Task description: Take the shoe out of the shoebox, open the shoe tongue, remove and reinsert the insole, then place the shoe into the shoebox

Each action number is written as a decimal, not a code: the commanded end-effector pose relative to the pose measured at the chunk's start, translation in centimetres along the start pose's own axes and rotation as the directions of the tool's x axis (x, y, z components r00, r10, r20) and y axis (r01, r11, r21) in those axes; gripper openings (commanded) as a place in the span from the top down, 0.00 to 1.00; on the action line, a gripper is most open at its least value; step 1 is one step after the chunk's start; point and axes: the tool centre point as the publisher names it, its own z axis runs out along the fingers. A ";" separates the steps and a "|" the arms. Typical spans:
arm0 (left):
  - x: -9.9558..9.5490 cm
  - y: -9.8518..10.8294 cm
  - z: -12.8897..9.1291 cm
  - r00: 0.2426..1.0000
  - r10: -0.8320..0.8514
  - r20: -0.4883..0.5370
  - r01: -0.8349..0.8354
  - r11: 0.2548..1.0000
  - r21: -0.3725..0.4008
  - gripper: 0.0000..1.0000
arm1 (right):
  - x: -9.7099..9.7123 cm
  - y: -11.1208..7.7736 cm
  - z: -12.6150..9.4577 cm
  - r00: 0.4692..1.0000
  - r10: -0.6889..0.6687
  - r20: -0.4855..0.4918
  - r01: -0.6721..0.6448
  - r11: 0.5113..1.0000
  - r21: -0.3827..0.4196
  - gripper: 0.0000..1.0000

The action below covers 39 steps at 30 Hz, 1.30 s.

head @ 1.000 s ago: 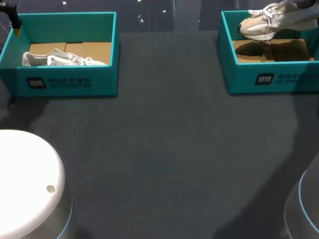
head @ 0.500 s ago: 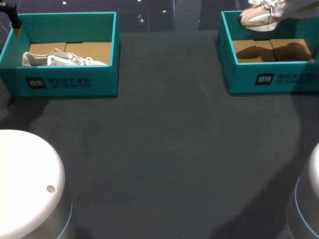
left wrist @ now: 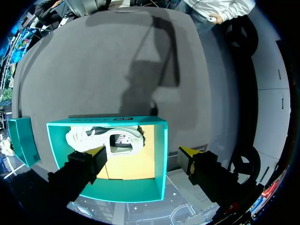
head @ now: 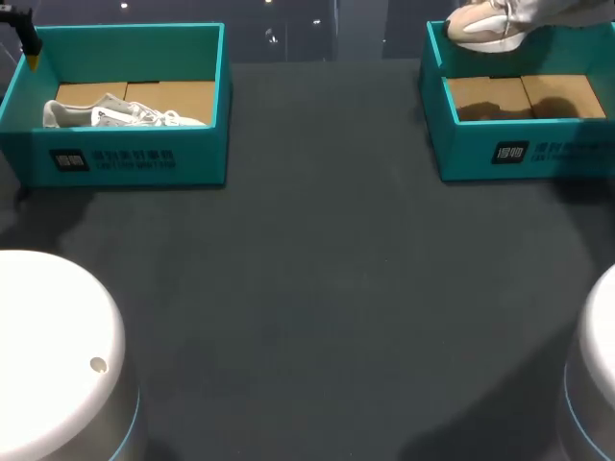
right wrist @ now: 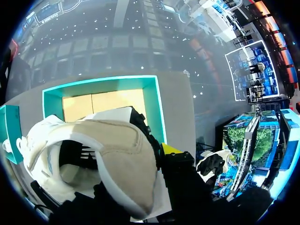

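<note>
Across your dark table [head: 317, 307], at upper left, your left gripper [left wrist: 141, 152] hangs over the left shoebox [head: 125, 158], fingers wide apart and holding nothing; a white shoe [head: 115, 113] lies inside. At upper right, your right gripper [right wrist: 166, 152] clamps the beige shoe [head: 485, 27], which is clear above the right shoebox [head: 519, 154]. Assessment: removal is all but complete; tongue, insole and return are outstanding.
</note>
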 end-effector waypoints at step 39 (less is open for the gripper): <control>0.0 0.0 -0.1 1.000 0.001 -0.002 -0.001 1.000 0.000 0.00 | 11.9 -29.5 -6.4 1.000 0.015 0.007 -0.014 0.992 -0.123 1.00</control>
